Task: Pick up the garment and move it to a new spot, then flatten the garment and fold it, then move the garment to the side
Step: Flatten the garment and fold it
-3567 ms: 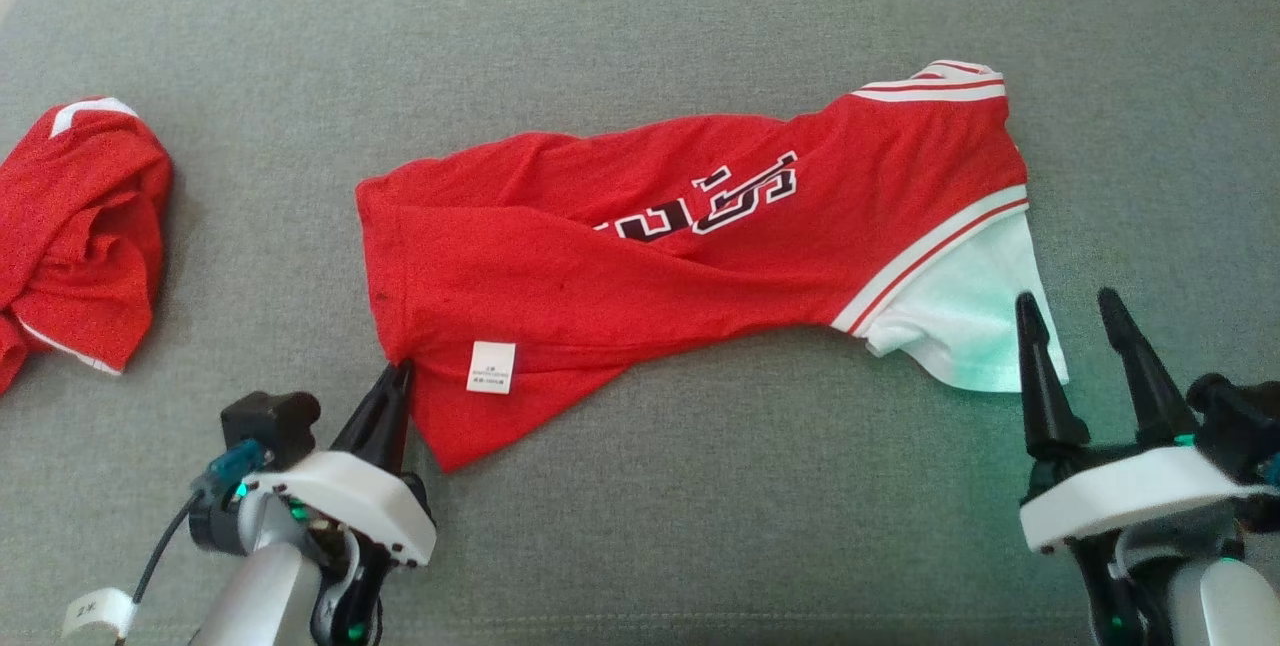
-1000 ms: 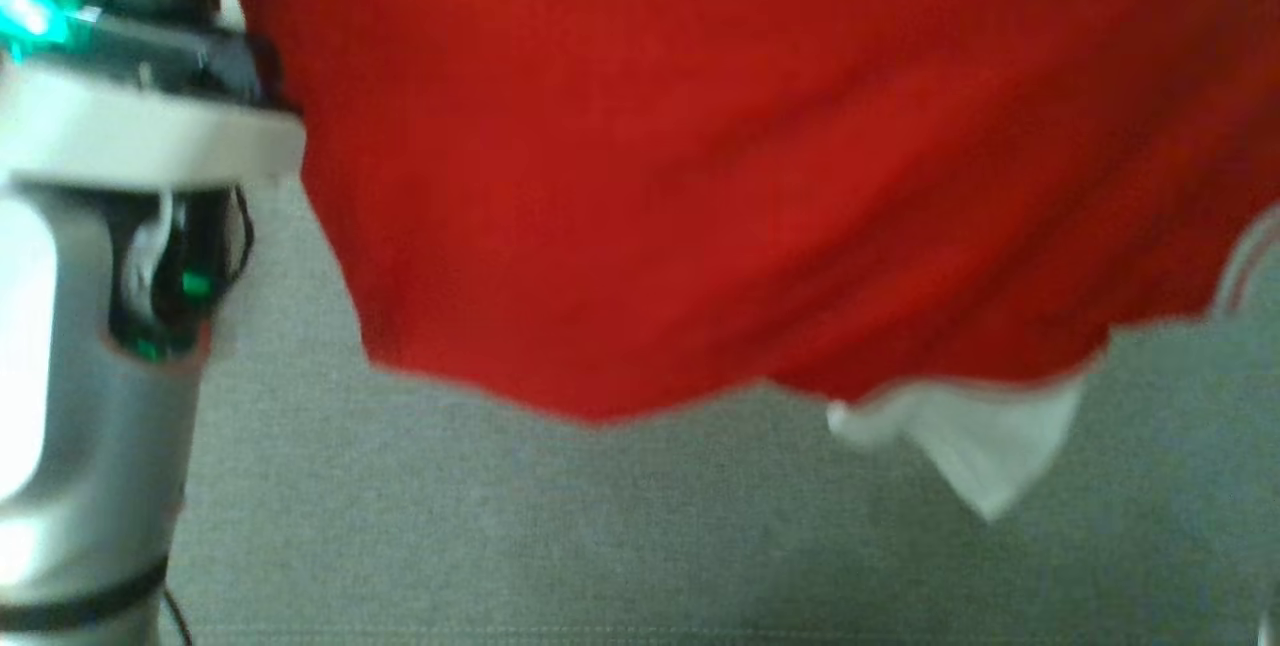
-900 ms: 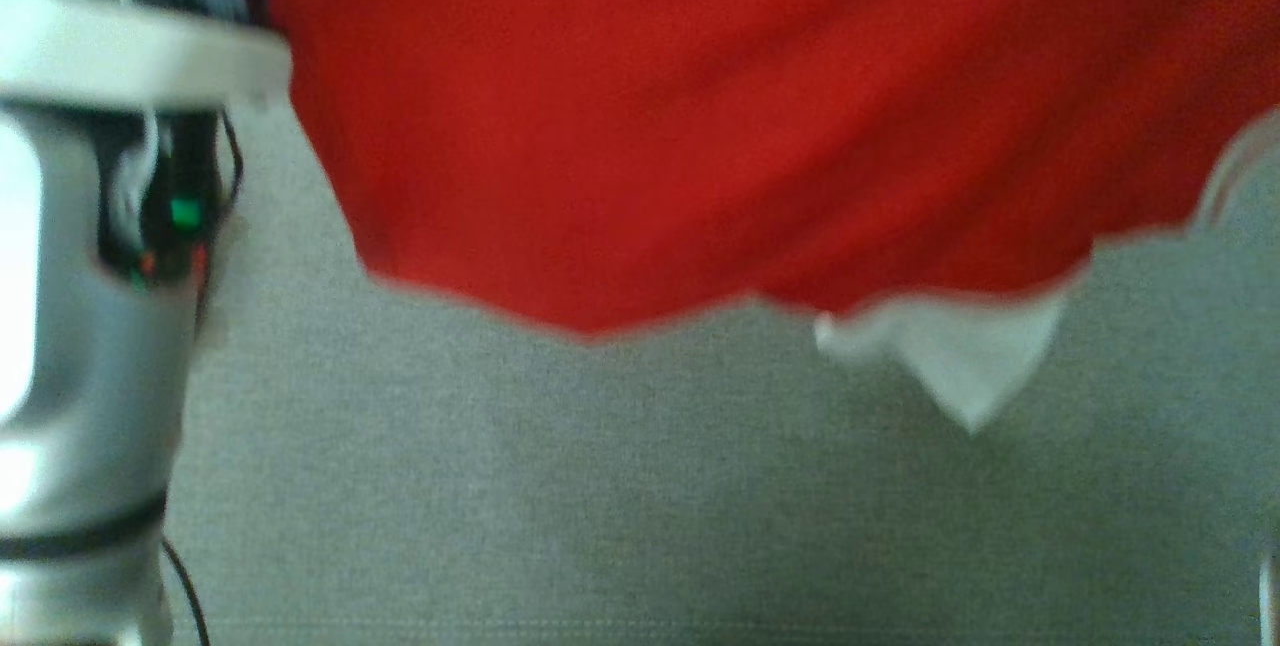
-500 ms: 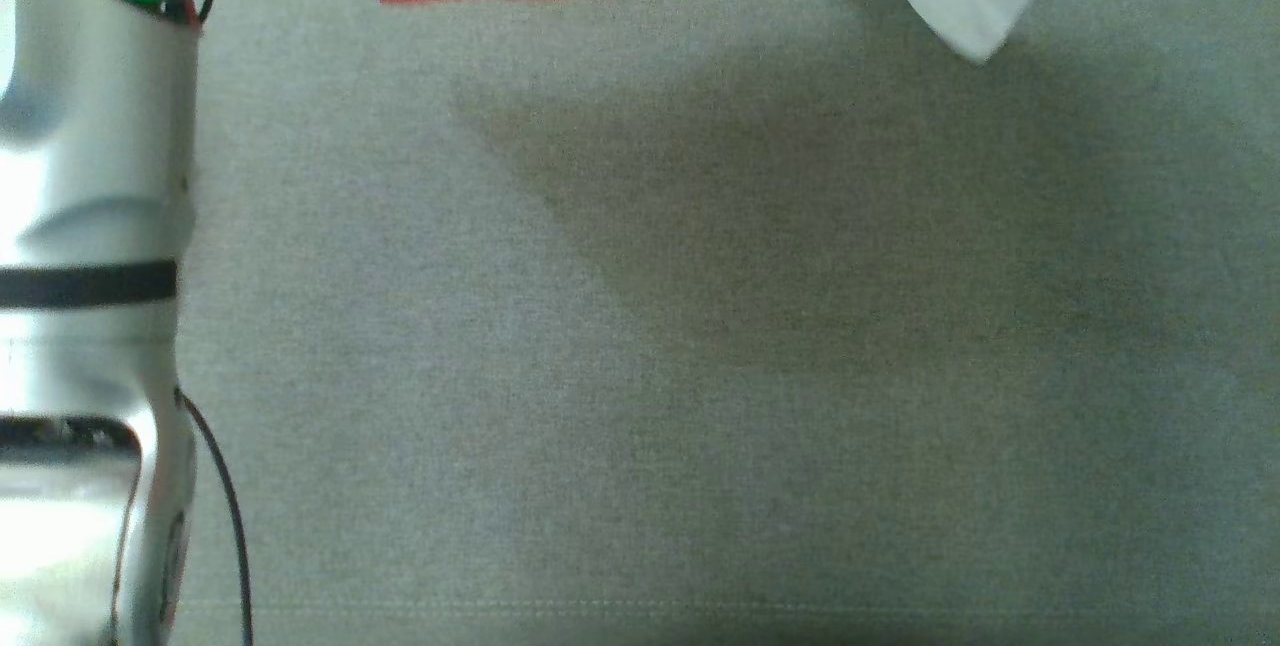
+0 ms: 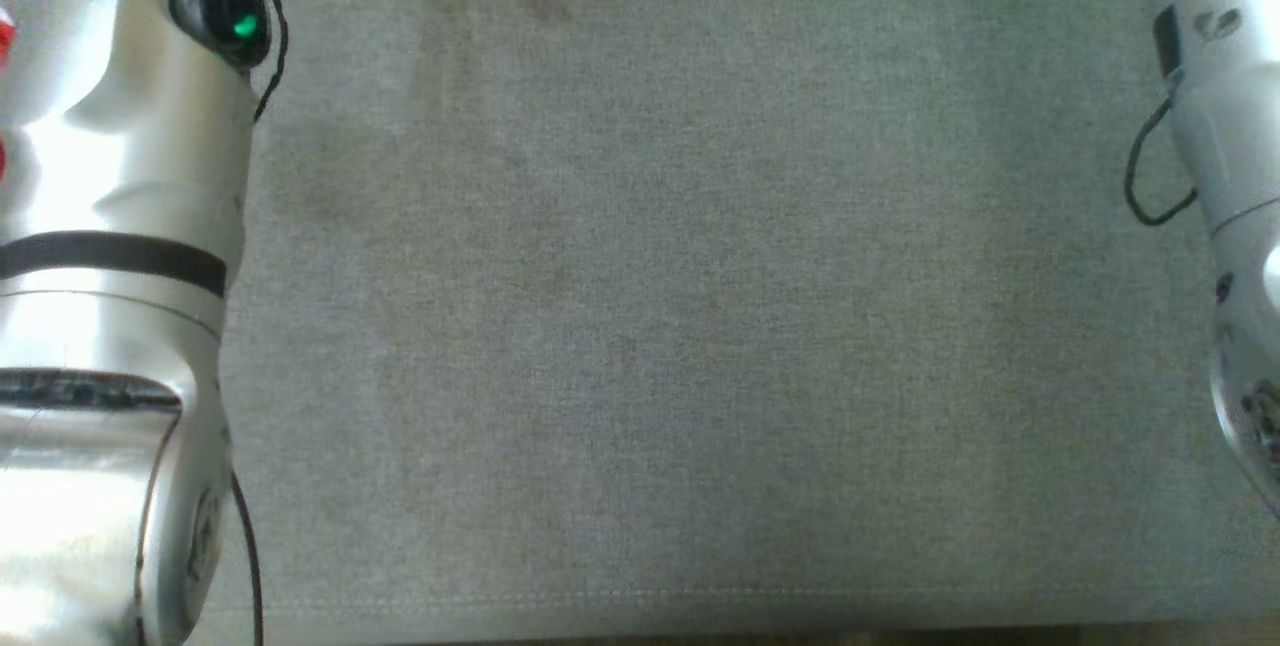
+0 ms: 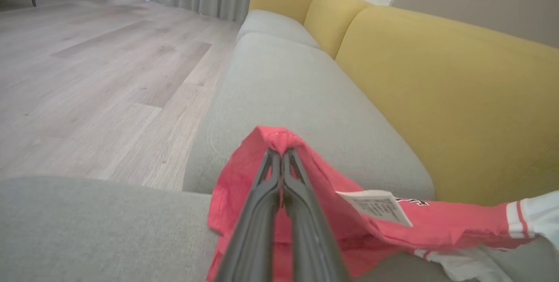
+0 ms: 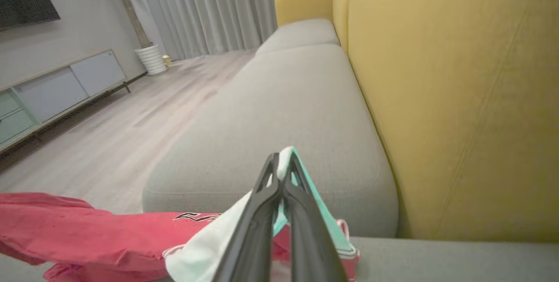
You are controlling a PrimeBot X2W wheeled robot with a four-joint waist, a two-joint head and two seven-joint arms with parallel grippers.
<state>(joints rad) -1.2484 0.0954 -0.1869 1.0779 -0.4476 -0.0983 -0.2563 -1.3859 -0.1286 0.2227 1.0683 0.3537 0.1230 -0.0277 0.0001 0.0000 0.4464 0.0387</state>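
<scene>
Head view, item 1: grey seat cushion (image 5: pixel 680 326), broad and bare between the two arms. Judged to be the landing ground for the flattening step.

Item 2: yellow backrest (image 6: pixel 436 90), upright along the right side of the seat. Risk: a garment laid too near it would ride up the back and would not lie flat.

Item 3: garment (image 6: pixel 436 225), a red jersey slung between the two grippers and sagging low over the seat. Whether its middle touches the cushion cannot be told. Risk: if the arms lower unevenly or come together, the slack would bunch or twist.

Item 4: left forearm (image 5: pixel 110 226) and right forearm (image 5: pixel 1230 176), pale, at opposite edges of the head view.

Item 5: white sleeve (image 7: pixel 205 247), at the garment's right end. Risk: it could tuck under the red body on landing.

Item 6: left gripper (image 6: pixel 279 153), fingers pressed together on a red corner of the garment. The bite is near the fabric's edge, so a tug could pull it free.

Item 7: right gripper (image 7: pixel 279 159), fingers pinched on the white sleeve, with the same thin purchase.

Item 8: label (image 6: pixel 377 207), white, standing out from the cloth just beside the left gripper. Risk: slight; it may fold under the cloth.
</scene>
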